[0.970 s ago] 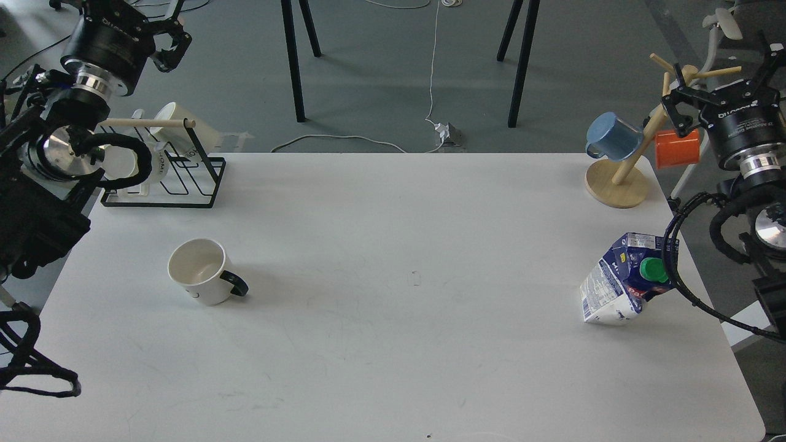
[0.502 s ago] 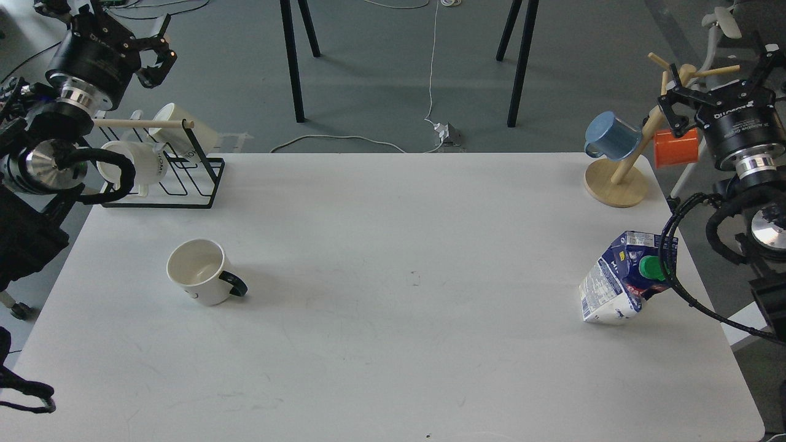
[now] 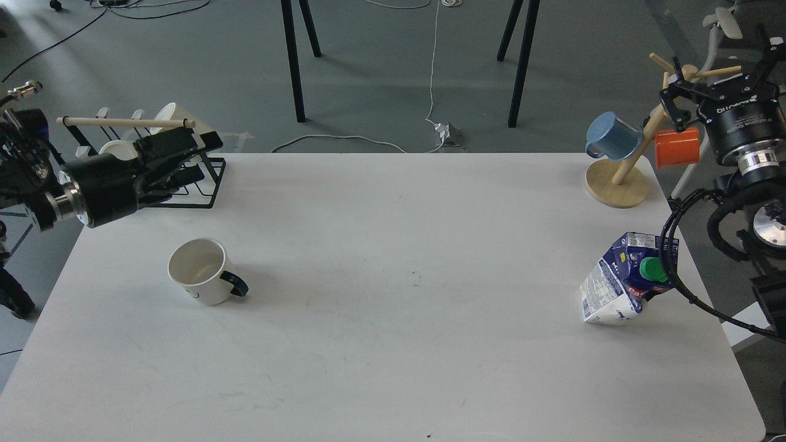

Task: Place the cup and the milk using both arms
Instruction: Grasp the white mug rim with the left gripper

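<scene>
Clearly opening the reach phase, with nothing grasped yet. Hovering over the far-left part of the bench, left end effector pointing rightward in front of a black wire rack, fingers spread wide, though hard to make out from this side-on angle. Sitting upright nearer the viewer and apart from that arm, the white cup, mouth open upward, interior looking empty, dark handle turned to the right. Calling next, probably, for swinging the left arm down toward the cup and keeping the fingers spread to take the rim or the wall opposite the handle.

Holding off beyond the bench's right edge, right end effector, fingers spread wide and gripping nothing, just beside a wooden mug tree carrying a blue mug and an orange mug. Resting close to the right edge, the milk carton, blue and white with a green cap, standing upright, partly crossed by a black cable. Likely needing a gentle, squared grip across the carton's sides, given the soft walls.
</scene>
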### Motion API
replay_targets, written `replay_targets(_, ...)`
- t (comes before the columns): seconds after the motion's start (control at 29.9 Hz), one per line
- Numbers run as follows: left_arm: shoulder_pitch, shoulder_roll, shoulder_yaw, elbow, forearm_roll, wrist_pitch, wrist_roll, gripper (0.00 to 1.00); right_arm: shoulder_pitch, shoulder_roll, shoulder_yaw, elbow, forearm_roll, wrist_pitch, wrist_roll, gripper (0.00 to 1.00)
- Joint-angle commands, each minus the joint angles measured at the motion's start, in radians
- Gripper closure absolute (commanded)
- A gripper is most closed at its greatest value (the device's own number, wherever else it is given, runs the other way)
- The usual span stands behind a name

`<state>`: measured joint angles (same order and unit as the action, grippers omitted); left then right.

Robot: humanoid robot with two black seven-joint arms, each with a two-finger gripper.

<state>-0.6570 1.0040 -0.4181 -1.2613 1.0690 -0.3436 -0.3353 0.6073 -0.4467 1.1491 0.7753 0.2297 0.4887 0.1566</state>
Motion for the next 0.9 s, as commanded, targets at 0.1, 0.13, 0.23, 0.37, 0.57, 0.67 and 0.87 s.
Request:
replay_targets(0.1, 0.123, 0.004, -0.001, 0.006, 0.546, 0.213, -0.002, 0.13, 0.000, -0.009, 0.000, 0.019, -0.001, 0.000, 0.000, 0.01)
replay_targets(0.13, 0.132, 0.001, -0.001, 0.017, 0.599, 0.227, -0.001, 0.14, 0.000, -0.009, 0.000, 0.019, -0.001, 0.000, 0.000, 0.01)
replay_targets(0.23, 0.151, -0.011, 0.008, 0.078, 0.676, 0.248, 0.002, 0.17, 0.000, -0.009, -0.003, 0.019, -0.001, 0.000, 0.000, 0.01)
replay_targets(0.37, 0.154, -0.074, 0.030, 0.161, 0.724, 0.290, 0.005, 0.21, 0.000, -0.007, -0.003, 0.021, -0.001, 0.000, 0.000, 0.01)
replay_targets(0.57, 0.155, -0.166, 0.031, 0.282, 0.790, 0.291, 0.001, 0.29, 0.000, -0.009, -0.003, 0.022, -0.001, 0.000, 0.000, 0.01)
replay_targets(0.67, 0.155, -0.194, 0.030, 0.313, 0.795, 0.294, 0.002, 0.37, 0.000, -0.009, -0.003, 0.022, -0.001, 0.000, 0.000, 0.01)
replay_targets(0.87, 0.151, -0.211, 0.030, 0.330, 0.793, 0.301, -0.010, 0.80, -0.001, -0.012, -0.005, 0.021, -0.001, 0.000, 0.000, 0.01)
